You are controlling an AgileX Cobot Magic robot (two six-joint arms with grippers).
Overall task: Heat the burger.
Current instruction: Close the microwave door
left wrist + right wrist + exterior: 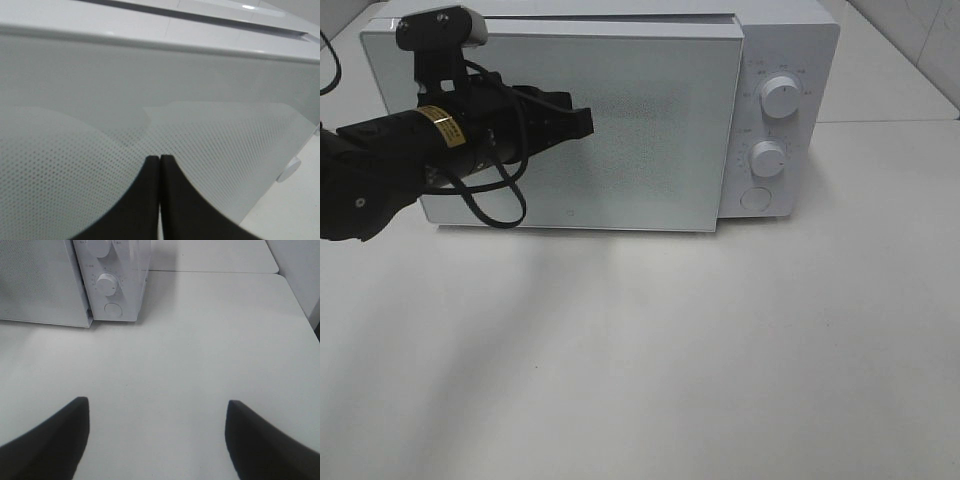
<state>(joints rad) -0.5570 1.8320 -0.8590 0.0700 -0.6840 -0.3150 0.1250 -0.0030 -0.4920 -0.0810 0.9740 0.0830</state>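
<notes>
The burger is hidden; no view shows it. A white microwave [790, 50] stands at the back of the table, its frosted dotted door [640, 130] nearly flat against the body, with a thin dark gap along the top edge. My left gripper [588, 120] is shut, and its black tips sit at the door's front face, left of the middle. In the left wrist view the left gripper [160, 158] has its fingers pressed together right against the door panel [150, 90]. My right gripper [156, 404] hangs open over bare table, holding nothing, well in front of the microwave [115, 285].
The microwave's control panel carries two round knobs [780, 97] [768, 158] and a round button [755, 197]. The white table [720, 350] spreads out in front of the microwave. A tiled wall corner [920, 30] shows at the back right.
</notes>
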